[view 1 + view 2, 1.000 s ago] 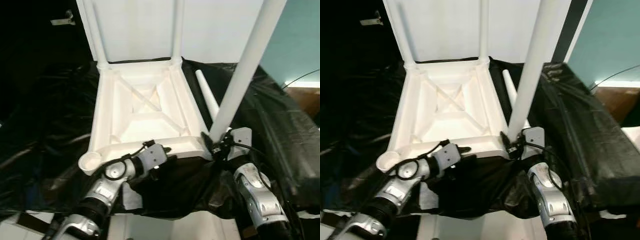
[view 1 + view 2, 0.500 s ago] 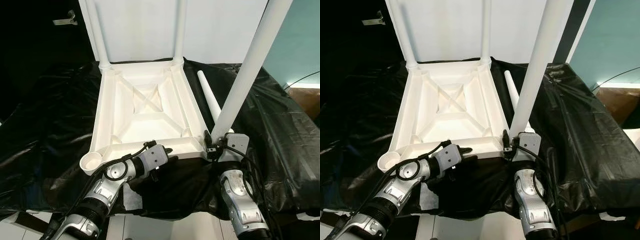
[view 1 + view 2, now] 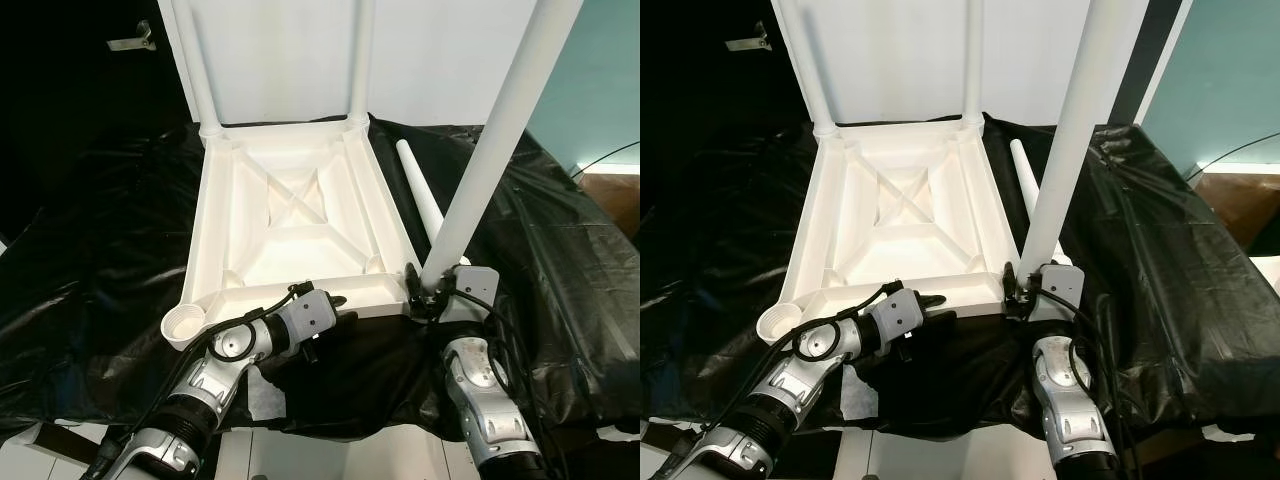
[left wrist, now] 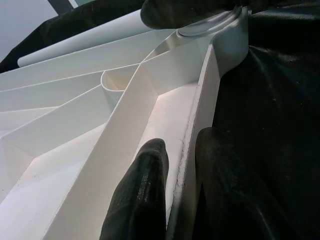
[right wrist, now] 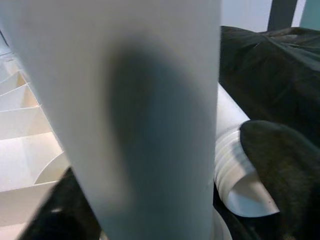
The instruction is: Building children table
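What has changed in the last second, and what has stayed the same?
The right gripper has turned slightly around the table leg at the near right corner. The left gripper still pinches the near rim of the upturned table top, and the spare leg has not moved.

The upright white leg [image 3: 500, 130] is cut off by the top edge, so its upper end cannot be seen. The two far legs [image 3: 196, 70] are cut off there too. The lower end of the upright leg is hidden behind the right tool [image 3: 425, 290], whose fingers are on either side of it. In the right wrist view this leg is blurred.
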Motion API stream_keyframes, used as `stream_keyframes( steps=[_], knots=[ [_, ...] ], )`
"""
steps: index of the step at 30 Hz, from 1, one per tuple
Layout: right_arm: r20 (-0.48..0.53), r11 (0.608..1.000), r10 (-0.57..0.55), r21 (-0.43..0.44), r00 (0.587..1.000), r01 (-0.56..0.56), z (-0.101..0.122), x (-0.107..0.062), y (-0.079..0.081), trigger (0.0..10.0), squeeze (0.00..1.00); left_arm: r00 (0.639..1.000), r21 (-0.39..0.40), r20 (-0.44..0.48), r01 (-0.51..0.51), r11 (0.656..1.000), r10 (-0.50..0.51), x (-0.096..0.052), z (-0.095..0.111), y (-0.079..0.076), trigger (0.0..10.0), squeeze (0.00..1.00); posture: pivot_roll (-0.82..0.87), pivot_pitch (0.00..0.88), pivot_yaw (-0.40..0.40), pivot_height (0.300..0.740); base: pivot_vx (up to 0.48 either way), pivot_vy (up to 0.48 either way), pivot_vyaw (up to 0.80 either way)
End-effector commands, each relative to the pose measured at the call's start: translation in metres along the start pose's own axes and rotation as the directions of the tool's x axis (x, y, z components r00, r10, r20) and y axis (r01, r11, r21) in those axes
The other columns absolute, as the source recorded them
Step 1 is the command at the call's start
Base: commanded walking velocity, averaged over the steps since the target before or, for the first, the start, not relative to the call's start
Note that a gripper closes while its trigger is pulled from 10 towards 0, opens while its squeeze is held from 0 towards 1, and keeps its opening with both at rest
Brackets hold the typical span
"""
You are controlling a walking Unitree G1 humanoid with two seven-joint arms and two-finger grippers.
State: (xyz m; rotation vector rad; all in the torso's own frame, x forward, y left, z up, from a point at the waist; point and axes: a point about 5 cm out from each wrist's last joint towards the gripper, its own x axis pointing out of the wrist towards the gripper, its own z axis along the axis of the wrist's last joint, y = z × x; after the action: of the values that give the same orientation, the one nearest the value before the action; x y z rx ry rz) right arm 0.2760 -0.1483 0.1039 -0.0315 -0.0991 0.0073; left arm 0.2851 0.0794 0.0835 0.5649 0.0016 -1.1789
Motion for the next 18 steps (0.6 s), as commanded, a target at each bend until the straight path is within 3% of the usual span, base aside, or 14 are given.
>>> stream_keyframes(
  steps=[1, 4, 6, 10, 18],
  knots=[
    [-0.008, 0.999, 0.033, -0.013, 0.999, -0.033, 0.000, 0.002, -0.003, 10.0, 0.00, 0.989, -0.042, -0.099, 0.105, 0.994, -0.109, -0.001, -0.021, -0.022, 10.0, 0.00, -0.02, 0.010, -0.023, 0.740, 0.000, 0.000, 0.00],
    [0.000, 0.996, 0.086, -0.033, 0.996, -0.086, 0.002, 0.003, -0.006, 10.0, 0.00, 0.989, -0.044, -0.097, 0.105, 0.993, -0.109, 0.000, -0.021, -0.023, 10.0, 0.00, -0.02, 0.010, -0.023, 0.740, 0.000, 0.000, 0.00],
    [-0.007, 0.971, 0.227, -0.072, 0.974, -0.226, 0.006, 0.004, -0.014, 10.0, 0.00, 0.989, -0.045, -0.095, 0.105, 0.993, -0.109, 0.000, -0.021, -0.023, 10.0, 0.00, -0.02, 0.009, -0.022, 0.740, 0.000, 0.000, 0.00],
    [-0.025, 0.945, 0.315, -0.079, 0.949, -0.316, 0.009, 0.006, -0.020, 10.0, 0.00, 0.989, -0.044, -0.094, 0.106, 0.993, -0.110, 0.000, -0.020, -0.023, 10.0, 0.00, -0.02, 0.009, -0.018, 0.740, 0.000, 0.000, 0.00],
    [-0.085, 0.846, 0.523, -0.070, 0.848, -0.529, 0.013, 0.004, -0.019, 10.0, 0.00, 0.989, -0.039, -0.097, 0.109, 0.993, -0.112, -0.001, -0.020, -0.021, 10.0, 0.00, -0.02, 0.013, -0.013, 0.740, 0.000, 0.000, 0.00]
  ],
)
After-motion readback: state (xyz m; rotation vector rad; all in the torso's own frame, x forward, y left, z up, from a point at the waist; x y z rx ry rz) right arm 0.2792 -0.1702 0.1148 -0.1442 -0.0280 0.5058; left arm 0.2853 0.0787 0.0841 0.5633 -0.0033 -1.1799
